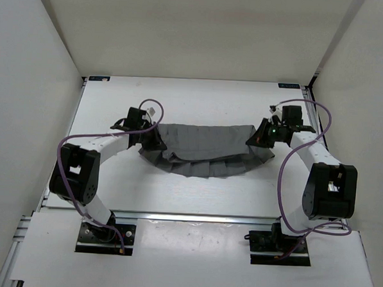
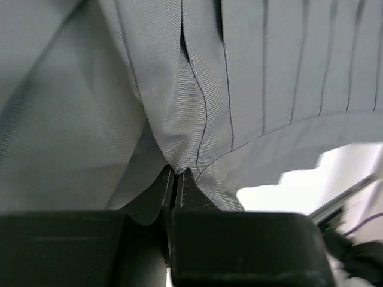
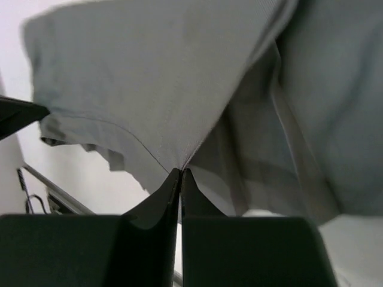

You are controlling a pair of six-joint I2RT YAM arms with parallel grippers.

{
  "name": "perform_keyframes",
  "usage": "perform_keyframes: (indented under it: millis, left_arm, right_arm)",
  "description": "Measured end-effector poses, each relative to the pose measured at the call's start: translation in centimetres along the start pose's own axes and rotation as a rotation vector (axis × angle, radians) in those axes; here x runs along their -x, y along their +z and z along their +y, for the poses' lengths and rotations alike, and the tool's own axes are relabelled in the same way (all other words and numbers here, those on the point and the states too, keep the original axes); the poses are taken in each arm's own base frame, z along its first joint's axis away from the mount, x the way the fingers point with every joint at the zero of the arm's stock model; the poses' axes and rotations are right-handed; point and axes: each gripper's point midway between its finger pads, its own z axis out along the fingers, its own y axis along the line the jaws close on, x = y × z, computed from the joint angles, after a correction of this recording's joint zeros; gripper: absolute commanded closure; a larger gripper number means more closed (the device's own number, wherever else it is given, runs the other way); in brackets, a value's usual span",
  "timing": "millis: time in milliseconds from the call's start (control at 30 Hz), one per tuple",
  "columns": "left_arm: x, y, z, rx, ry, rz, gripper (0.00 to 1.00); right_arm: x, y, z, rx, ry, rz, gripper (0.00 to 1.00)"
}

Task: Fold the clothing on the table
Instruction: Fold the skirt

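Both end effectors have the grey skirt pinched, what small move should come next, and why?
The left end effector and right end effector are each shut on one end of the skirt. It is stretched between them, its pleated hem sagging toward the near edge of the table. So probably draw both evenly toward that edge, laying the held edge over the hem.

Bright, even overhead light; white flat surface (image 1: 195, 195) glare-free. Faint shadow under dark grey pleated fabric garment (image 1: 207, 147). Wrist views: garment weave sharp, white beyond its hem overexposed, blurred.
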Motion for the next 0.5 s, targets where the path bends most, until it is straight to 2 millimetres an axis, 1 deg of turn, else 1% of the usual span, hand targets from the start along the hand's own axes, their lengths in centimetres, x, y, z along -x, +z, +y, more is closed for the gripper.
perform_keyframes:
  millis: [100, 200, 367, 500]
  left_arm:
    - [-2.7, -0.2, 0.7, 0.027, 0.042, 0.025, 1.0]
    - [-4.3, 0.1, 1.4, 0.064, 0.078, 0.045, 1.0]
    - [-4.1, 0.2, 2.2, 0.108, 0.123, 0.027, 1.0]
    - [-3.5, -0.5, 1.9, 0.1, 0.132, 0.003, 1.0]
  right_arm:
    - [-3.3, 0.1, -2.1, -0.085, 0.025, 0.088, 1.0]
    - [-5.1, -0.1, -3.3, -0.161, 0.015, 0.144, 1.0]
    - [-6.9, -0.1, -4.0, -0.236, -0.022, 0.209, 1.0]
    - [-7.2, -0.5, -4.1, -0.245, -0.016, 0.222, 1.0]
